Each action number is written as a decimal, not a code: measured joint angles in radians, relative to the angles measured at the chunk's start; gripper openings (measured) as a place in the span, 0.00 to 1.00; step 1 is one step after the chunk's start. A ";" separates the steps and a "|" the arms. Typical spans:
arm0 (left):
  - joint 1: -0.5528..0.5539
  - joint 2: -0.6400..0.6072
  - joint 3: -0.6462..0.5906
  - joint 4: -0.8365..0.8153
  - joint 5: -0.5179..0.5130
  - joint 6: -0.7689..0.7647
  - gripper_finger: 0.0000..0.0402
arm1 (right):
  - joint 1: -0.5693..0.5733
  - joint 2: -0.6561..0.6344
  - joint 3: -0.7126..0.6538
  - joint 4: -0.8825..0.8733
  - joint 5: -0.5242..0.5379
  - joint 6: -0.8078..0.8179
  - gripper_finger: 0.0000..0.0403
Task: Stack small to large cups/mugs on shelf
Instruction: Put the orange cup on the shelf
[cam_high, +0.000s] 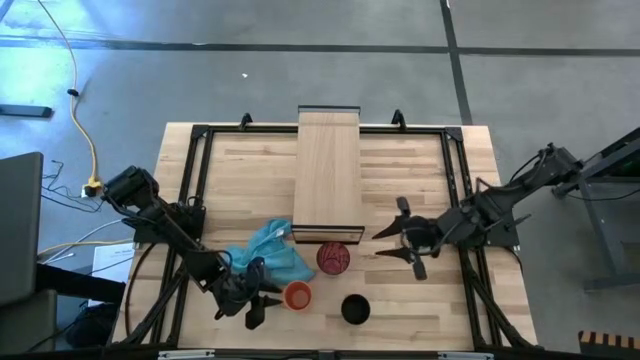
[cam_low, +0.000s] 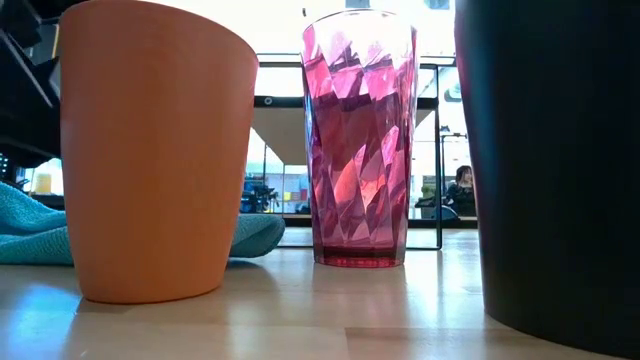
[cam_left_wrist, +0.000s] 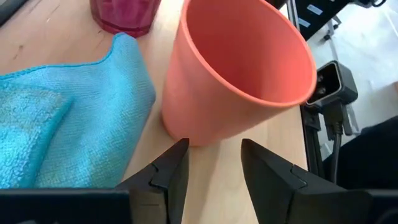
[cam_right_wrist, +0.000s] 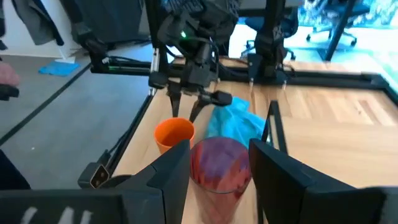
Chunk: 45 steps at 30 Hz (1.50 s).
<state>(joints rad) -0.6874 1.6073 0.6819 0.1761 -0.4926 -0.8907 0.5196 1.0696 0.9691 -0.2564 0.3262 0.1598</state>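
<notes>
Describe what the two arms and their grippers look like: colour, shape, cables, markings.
Both arms are dark, jointed and slim. The left gripper and right gripper each end in two black, angular, tapering fingers. In the right wrist view, a small green light glows on the left arm's wrist. No lettering is legible.

Matt orange cup (cam_left_wrist: 242, 74), faceted glossy tumbler (cam_low: 358, 140)

Both arms are dark, jointed and slender. The left gripper (cam_left_wrist: 214, 165) and right gripper (cam_right_wrist: 217, 165) end in flat, angular black fingers (cam_left_wrist: 165, 177).
</notes>
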 joint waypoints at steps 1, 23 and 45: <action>0.000 0.000 0.000 0.000 -0.002 0.003 0.33 | 0.000 0.012 0.000 0.005 0.000 0.013 0.39; -0.079 -0.001 0.000 -0.176 0.051 -0.039 0.33 | 0.071 0.160 0.000 0.110 -0.005 0.082 0.39; -0.262 -0.019 -0.001 -0.331 -0.043 -0.269 0.33 | -0.032 0.542 0.350 -0.003 -0.215 -0.046 0.39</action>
<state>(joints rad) -0.9497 1.5886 0.6807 -0.1553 -0.5356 -1.1595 0.4876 1.6116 1.3193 -0.2594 0.1114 0.1139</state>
